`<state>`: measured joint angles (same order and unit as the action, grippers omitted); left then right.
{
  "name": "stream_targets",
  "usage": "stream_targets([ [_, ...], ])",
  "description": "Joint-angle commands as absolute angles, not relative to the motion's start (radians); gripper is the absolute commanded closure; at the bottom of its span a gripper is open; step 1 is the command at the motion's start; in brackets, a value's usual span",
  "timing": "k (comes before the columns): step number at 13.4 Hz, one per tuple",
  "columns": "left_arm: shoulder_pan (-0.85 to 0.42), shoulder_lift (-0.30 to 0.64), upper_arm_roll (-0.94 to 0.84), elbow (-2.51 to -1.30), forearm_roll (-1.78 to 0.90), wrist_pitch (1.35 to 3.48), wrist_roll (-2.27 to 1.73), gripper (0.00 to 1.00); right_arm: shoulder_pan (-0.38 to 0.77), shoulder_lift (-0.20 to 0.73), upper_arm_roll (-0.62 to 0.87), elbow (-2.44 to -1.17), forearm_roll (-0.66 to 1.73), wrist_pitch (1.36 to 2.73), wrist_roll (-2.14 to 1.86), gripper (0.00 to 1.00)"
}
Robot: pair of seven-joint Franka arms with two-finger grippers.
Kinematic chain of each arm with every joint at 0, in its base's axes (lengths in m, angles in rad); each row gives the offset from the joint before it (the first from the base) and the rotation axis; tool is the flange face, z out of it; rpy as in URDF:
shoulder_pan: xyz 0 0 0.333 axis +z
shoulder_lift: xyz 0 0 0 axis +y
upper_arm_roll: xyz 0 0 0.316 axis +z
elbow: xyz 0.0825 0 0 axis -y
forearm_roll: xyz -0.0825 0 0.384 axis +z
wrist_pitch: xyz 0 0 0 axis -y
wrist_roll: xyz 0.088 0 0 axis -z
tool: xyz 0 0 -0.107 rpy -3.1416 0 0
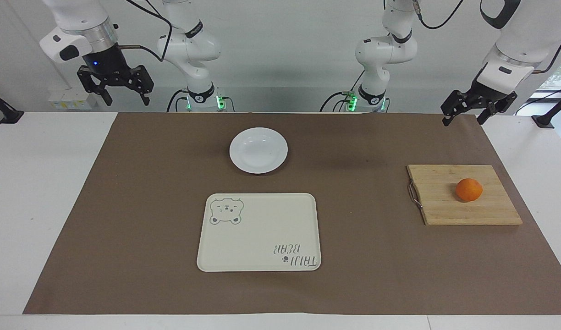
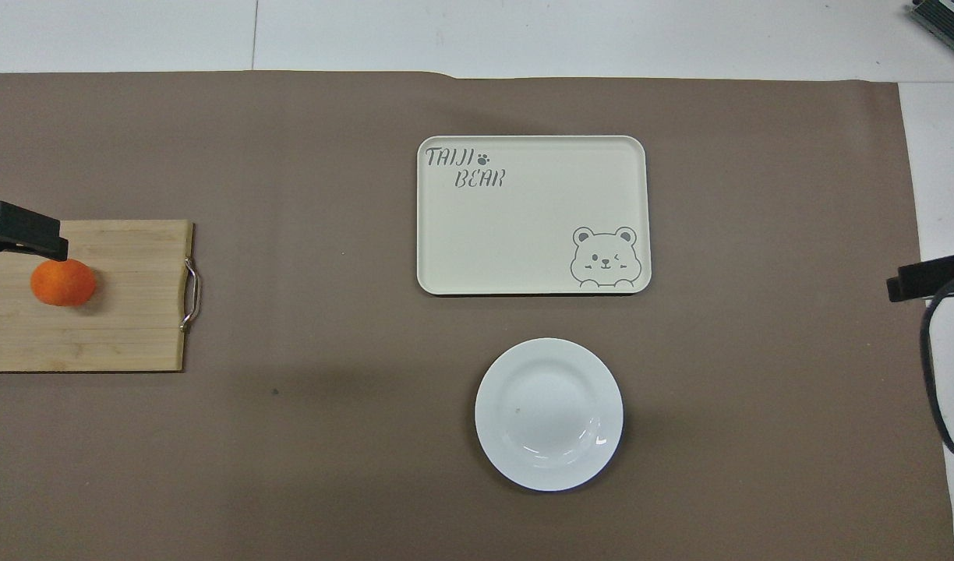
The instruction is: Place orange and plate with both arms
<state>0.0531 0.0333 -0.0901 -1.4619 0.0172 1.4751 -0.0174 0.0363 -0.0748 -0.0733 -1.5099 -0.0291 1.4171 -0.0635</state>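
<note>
The orange (image 1: 469, 189) (image 2: 62, 282) rests on a wooden cutting board (image 1: 445, 201) (image 2: 126, 327) at the left arm's end of the table. The white plate (image 1: 258, 150) (image 2: 549, 413) lies on the brown mat, mid-table, nearer to the robots than the cream bear tray (image 1: 259, 232) (image 2: 524, 234). Nothing is on the plate or the tray. My left gripper (image 1: 464, 120) hangs open, raised over the mat's edge close to the board. My right gripper (image 1: 127, 100) hangs open high over the right arm's end of the table. Neither holds anything.
A brown mat (image 1: 124, 206) (image 2: 290, 436) covers most of the white table. The board has a metal handle (image 1: 413, 195) (image 2: 190, 294) on its side toward the tray. A black cable (image 2: 933, 366) dangles from the right arm.
</note>
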Motion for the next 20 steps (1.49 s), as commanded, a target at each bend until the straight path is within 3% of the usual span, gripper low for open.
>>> stream_targets([
  [1,0.061,0.014,-0.095,-1.486,0.028,1.49,0.005,0.0,0.043,-0.089,-0.089,-1.514,-0.031,1.425,-0.092,0.0],
  [7,0.051,0.015,-0.095,-1.483,0.028,1.49,-0.008,0.0,0.049,-0.123,-0.086,-1.583,-0.049,1.448,-0.138,0.0],
  [20,0.051,0.014,-0.095,-1.491,0.028,1.497,-0.015,0.0,0.045,-0.124,-0.083,-1.588,-0.057,1.45,-0.132,0.0],
])
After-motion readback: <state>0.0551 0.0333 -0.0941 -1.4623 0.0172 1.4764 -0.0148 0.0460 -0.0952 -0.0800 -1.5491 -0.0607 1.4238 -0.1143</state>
